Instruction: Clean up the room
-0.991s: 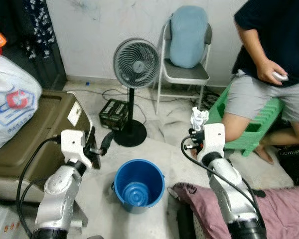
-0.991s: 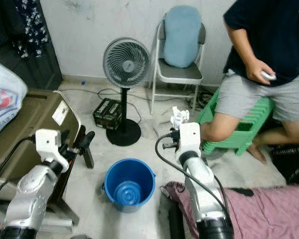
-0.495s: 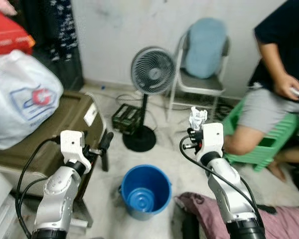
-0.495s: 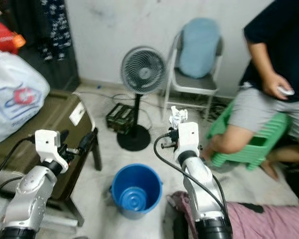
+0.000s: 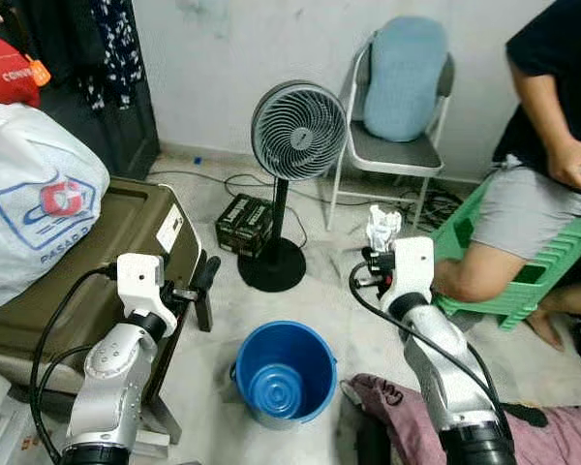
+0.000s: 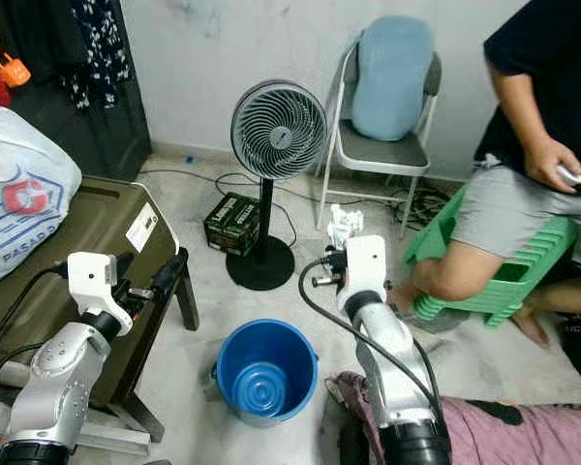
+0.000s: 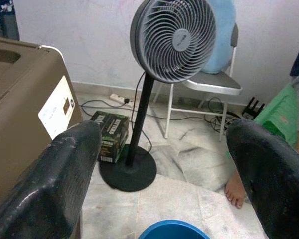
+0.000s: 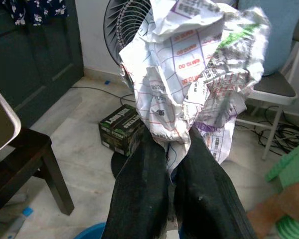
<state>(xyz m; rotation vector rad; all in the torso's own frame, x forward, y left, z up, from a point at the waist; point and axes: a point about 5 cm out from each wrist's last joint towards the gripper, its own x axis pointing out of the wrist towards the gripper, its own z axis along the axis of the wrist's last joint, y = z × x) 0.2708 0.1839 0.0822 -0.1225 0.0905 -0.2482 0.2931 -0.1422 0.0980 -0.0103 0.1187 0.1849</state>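
Two grippers were up in front of the robot. The right gripper (image 8: 175, 144) had its fingers (image 8: 139, 194) pressed narrow on a crumpled paper (image 8: 189, 74), a printed sheet w/ pink and green marks, held upright above the wrist. In the head views the paper (image 5: 382, 227) was raised to the right of the blue bucket (image 5: 285, 373) and further from the robot, not over its opening. The left gripper (image 7: 164, 184) was wide apart and held nothing; it pointed toward the fan (image 7: 172, 37) and the floor near the fan's base.

The bucket stood on the marble floor (image 6: 300, 262) between both arms, near the robot, w/ only a round blue shape, maybe a lid or its base, visible at the bottom. Left of it was a brown cabinet (image 5: 97, 252) w/ a white plastic bag (image 5: 29, 203) on top. Behind were a folding chair (image 6: 382, 145) w/ a blue cushion (image 6: 392, 63), a dark box (image 6: 230, 223) by the fan stand, and a person (image 6: 533, 145) sitting on a green stool (image 6: 508, 271). A pink cloth (image 5: 445, 426) lay on the floor at the robot's right.

Judgement: the step in hand was carrying the trash paper to the bucket, approx. midway. Next move probably needs the right arm to swing left and down till the paper hangs above the bucket mouth, then spread the fingers. The paper is light, so release from low height is safer, otherwise it may drift past the rim.
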